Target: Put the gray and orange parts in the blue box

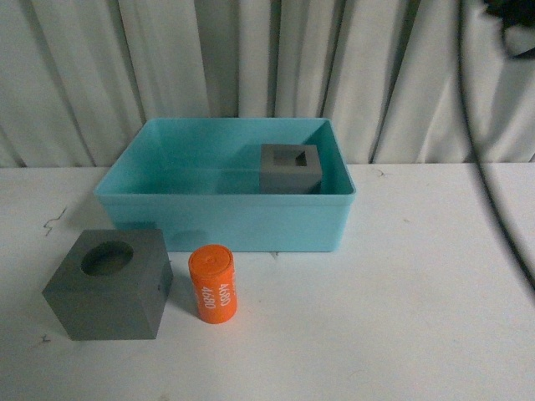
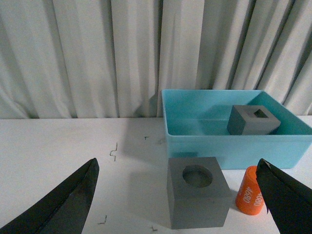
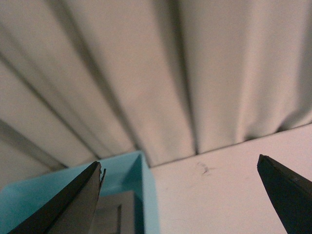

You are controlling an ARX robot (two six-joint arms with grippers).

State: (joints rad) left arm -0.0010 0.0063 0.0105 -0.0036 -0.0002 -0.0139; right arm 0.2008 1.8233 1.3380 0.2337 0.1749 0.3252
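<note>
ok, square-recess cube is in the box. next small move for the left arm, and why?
Probably advance the left gripper toward the round-recess cube: its jaws stand open and empty, the cube lies ahead between them, on the table outside the blue box.

The orange cylinder (image 2: 247, 197) is partly hidden by a finger of the left tool (image 2: 178, 163). Beside the right tool (image 3: 179, 162), the blue box (image 3: 122, 176) and a blurred gray cube (image 3: 114, 215) are cut by the picture's edge.

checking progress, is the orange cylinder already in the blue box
No, the orange cylinder stands on the table outside the blue box, beside a gray cube.
</note>
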